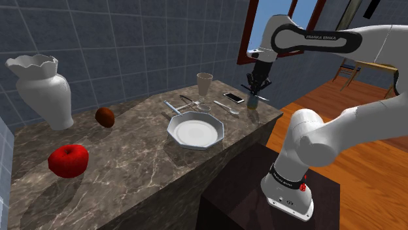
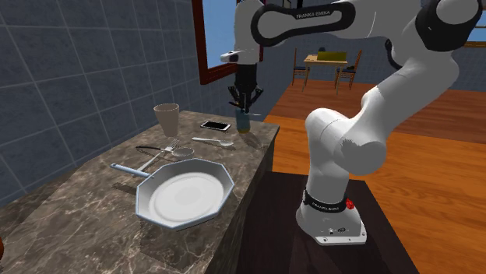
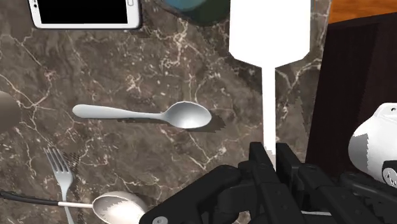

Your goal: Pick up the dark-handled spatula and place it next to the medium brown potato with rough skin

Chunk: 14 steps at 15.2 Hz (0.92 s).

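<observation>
My black gripper (image 3: 270, 154) squeezes the flat white spatula (image 3: 270, 28). The round brown potato (image 1: 104, 117) lies far beyond the white plate (image 1: 172, 129).

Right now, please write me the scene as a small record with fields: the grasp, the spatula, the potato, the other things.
grasp: pincer shut on the spatula, clasping its thin shaft
blade: white, pointing away from the pincer, over the edge of the marbled counter
target: brown potato, near the white vase, far along the counter
between: plate, cup, spoon, fork, phone
progress: spatula not yet beside the potato
</observation>
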Tool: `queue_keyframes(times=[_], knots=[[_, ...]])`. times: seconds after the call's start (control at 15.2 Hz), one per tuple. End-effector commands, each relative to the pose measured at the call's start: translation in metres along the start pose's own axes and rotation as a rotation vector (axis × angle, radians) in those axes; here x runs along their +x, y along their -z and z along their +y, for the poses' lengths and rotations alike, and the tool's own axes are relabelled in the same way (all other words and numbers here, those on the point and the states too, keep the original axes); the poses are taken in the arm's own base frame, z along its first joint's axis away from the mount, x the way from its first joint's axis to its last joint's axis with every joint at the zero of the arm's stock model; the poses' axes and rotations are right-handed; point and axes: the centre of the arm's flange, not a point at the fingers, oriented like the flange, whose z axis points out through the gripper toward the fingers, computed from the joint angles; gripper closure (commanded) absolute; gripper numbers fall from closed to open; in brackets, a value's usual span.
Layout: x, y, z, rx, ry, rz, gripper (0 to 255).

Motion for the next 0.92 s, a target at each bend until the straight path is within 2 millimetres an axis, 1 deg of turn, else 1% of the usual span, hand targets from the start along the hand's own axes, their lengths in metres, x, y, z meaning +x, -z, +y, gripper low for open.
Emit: queue_keyframes(times=[0.0, 0.86], knots=[[0.025, -0.001, 0.010, 0.000, -0.001, 0.000, 255], [0.181, -0.011, 0.082, 0.000, -0.001, 0.000, 255]])
